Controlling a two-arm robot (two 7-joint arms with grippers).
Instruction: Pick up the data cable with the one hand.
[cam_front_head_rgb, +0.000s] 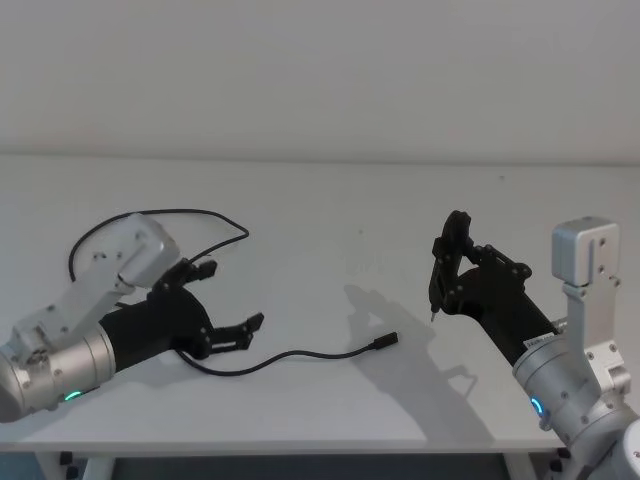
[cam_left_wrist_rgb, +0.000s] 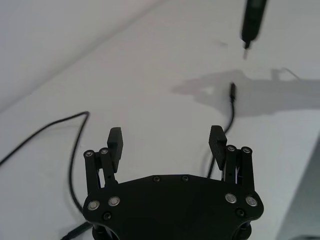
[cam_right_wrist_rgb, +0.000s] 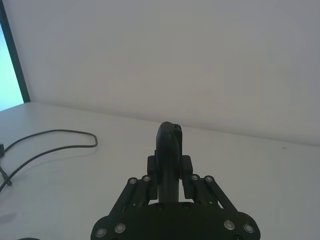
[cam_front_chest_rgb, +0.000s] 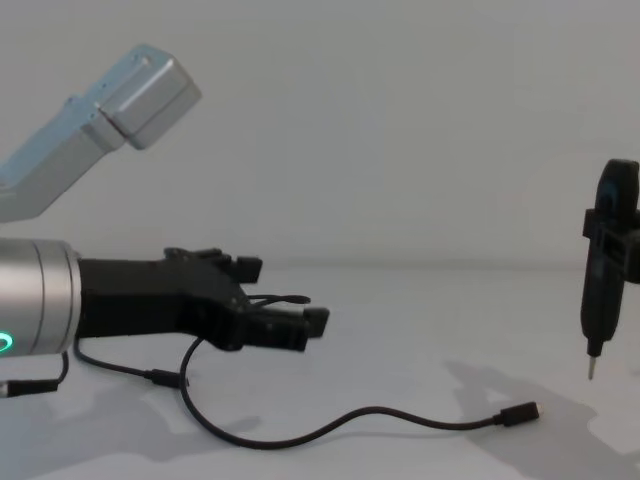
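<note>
Head view first, catching the left arm's black angular two-finger gripper (cam_front_head_rgb: 232, 295) on its thick silver wrist, low over the white tabletop (cam_front_head_rgb: 330, 200), reaching forward and inward, nearly level with the surface. Fingers spread wide, nothing between them. Beneath it, the long thin black data cable (cam_front_head_rgb: 300, 352): looping round behind the wrist, passing under the palm, then curving out toward the middle and ending in a small black rectangular plug (cam_front_head_rgb: 385, 341), all of it flat on the table. To do this well, probably: tip the wrist down until the fingertips point at the surface, straddle one single run of cord, preferably the stretch just past the fingertips, and close only with a pad on either side. Thin and limp, so likely to slip out of a shallow pinch; better to go right down to the table. Over on the right, parked: the right gripper (cam_right_wrist_rgb: 168, 167), clamped on a narrow black pen-shaped tool (cam_front_chest_rgb: 600, 300) with a pin tip, held upright, well apart from the plug.
</note>
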